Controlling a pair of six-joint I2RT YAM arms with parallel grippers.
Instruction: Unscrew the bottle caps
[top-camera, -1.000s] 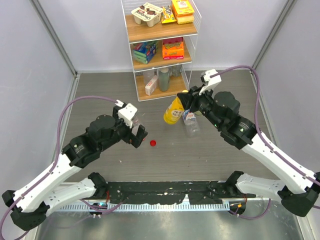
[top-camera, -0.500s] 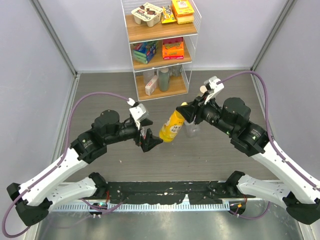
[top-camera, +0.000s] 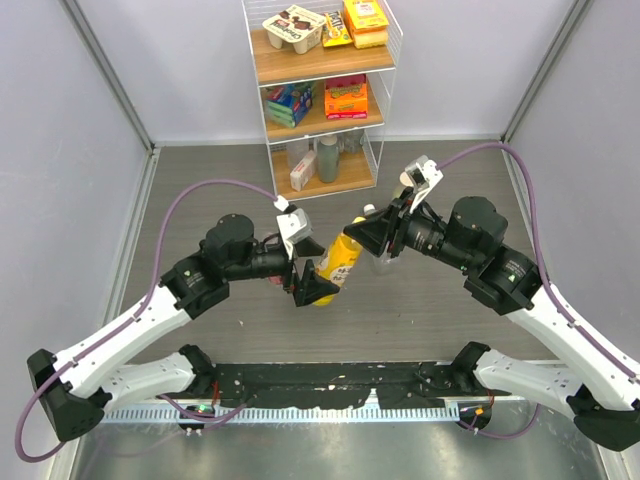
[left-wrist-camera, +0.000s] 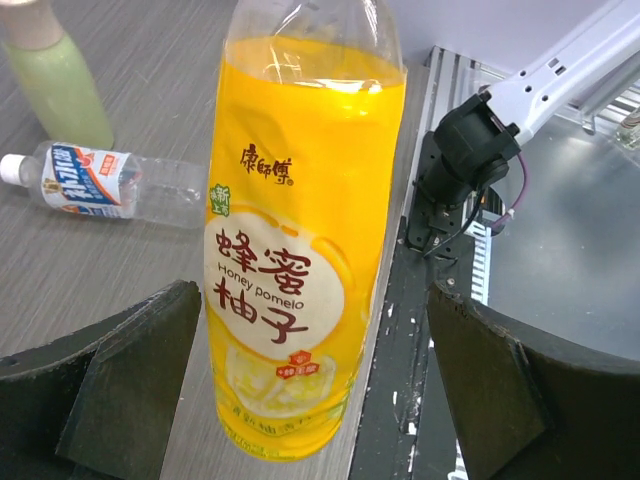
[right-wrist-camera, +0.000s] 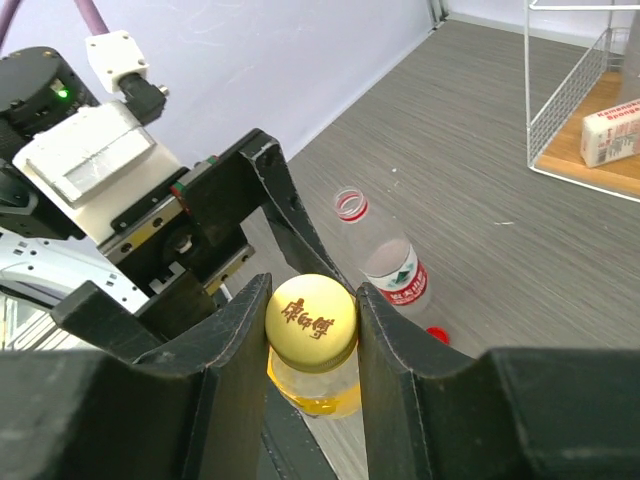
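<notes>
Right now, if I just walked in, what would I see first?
A bright yellow juice bottle tilts between the two arms. The right gripper pinches its yellow cap, and the left gripper gapes open around its bottom. On the table near it is a red-label bottle, already capless, with a red cap beside it.
</notes>
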